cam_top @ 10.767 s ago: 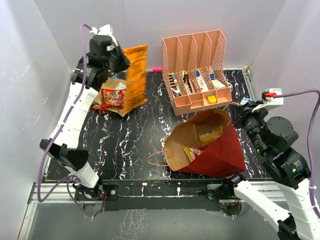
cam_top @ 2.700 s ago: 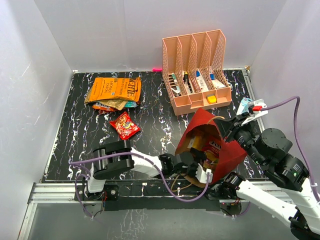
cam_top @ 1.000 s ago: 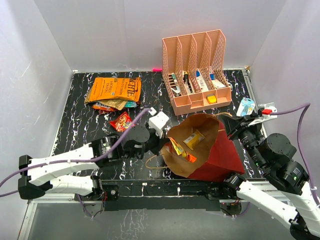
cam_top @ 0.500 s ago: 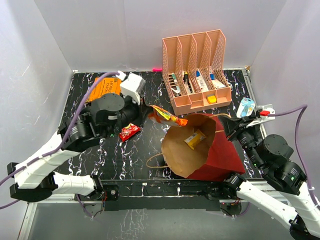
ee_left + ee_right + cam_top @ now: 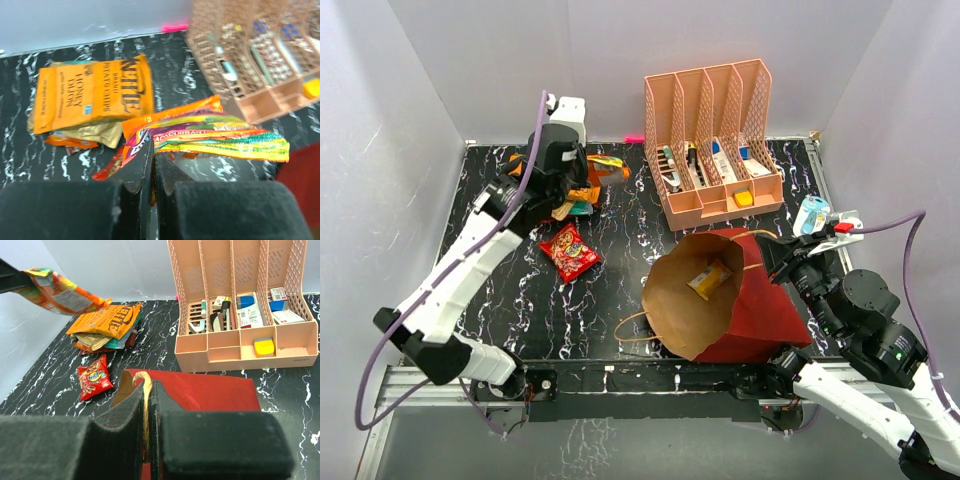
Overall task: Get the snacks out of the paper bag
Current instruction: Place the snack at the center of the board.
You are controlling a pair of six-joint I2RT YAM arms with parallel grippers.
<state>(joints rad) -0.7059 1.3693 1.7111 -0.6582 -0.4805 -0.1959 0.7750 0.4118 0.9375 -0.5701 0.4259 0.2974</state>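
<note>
**A:** While left fingers (image 5: 134, 172) clamp the candy packet (image 5: 210, 137) over the snack pile (image 5: 92, 92) (light, slick foil, I'd say), right fingers (image 5: 125, 412) pinch the twine handle (image 5: 146, 390) of the paper bag (image 5: 770, 305).

**B:** Yellow packet (image 5: 709, 280) inside; best grabbed by its edge.

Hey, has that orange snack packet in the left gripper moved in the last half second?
Yes. The orange packet, pinched in the left gripper, has gone from the paper bag mouth toward the back left, now left of the peach organizer.
</note>
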